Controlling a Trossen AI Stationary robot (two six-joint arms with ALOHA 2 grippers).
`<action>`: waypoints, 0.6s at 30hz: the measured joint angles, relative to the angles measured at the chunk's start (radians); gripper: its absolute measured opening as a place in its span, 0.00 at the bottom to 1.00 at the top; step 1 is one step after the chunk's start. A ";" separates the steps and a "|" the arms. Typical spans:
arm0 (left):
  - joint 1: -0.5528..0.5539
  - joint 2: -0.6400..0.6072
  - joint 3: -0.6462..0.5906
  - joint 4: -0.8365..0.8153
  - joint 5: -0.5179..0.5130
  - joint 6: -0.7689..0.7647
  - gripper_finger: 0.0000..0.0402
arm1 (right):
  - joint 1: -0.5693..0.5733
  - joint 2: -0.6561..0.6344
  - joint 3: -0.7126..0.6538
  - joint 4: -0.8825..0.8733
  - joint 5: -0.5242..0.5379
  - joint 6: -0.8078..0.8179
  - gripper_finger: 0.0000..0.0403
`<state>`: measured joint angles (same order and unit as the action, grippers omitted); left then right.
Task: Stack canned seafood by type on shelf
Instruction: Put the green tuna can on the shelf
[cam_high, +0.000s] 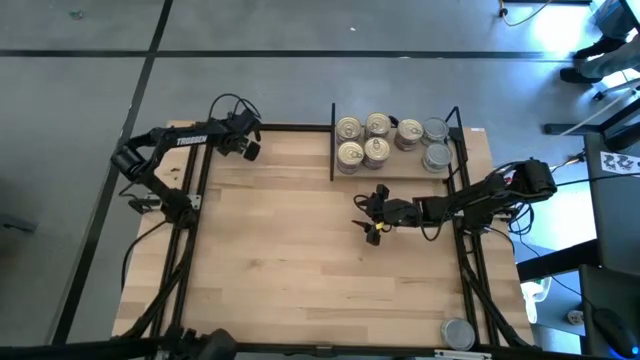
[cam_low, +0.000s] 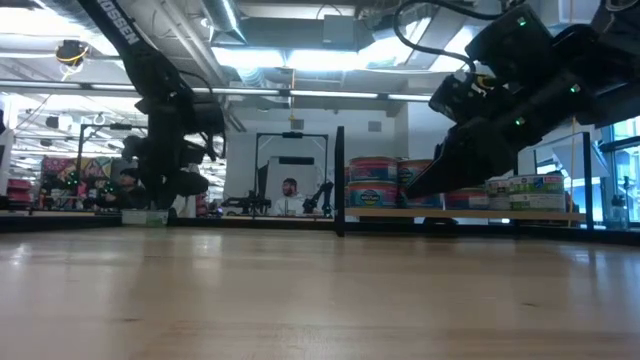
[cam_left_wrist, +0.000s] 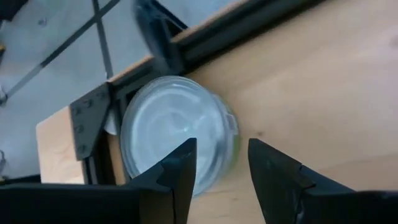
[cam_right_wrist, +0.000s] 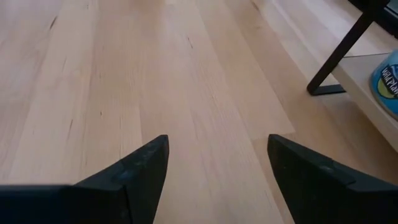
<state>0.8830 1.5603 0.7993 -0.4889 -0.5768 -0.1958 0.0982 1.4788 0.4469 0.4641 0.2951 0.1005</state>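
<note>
With tins (cam_high: 390, 141) grouped on the shelf (cam_high: 400, 174), gold left and grey right, the right gripper (cam_high: 372, 215) hovers empty, fingers apart, over bare desk (cam_high: 290, 250) beside it; the left gripper (cam_high: 248, 142), fingers closing, moves over a tin at the far-left edge.

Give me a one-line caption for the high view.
Right gripper, jaws open and empty, below the shelf of tins; one grey tin remains at the table's near edge.

High view looks straight down on the whole table (cam_high: 300, 250). Low view faces level across it, sharing the shelf (cam_low: 470, 213). Wrist views sit close above the tabletop.
</note>
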 joint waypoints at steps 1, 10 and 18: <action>-0.003 0.006 0.000 -0.002 0.006 0.015 0.35 | 0.000 0.000 0.000 0.000 0.000 0.000 0.68; -0.026 0.034 0.000 -0.021 0.022 0.106 0.28 | 0.000 0.000 0.000 0.008 0.000 0.000 0.68; -0.021 0.078 0.043 -0.099 0.054 0.156 0.21 | 0.000 0.000 0.000 0.008 0.000 0.000 0.68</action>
<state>0.8622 1.6382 0.8421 -0.5882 -0.5227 -0.0400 0.0982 1.4784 0.4469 0.4717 0.2947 0.1005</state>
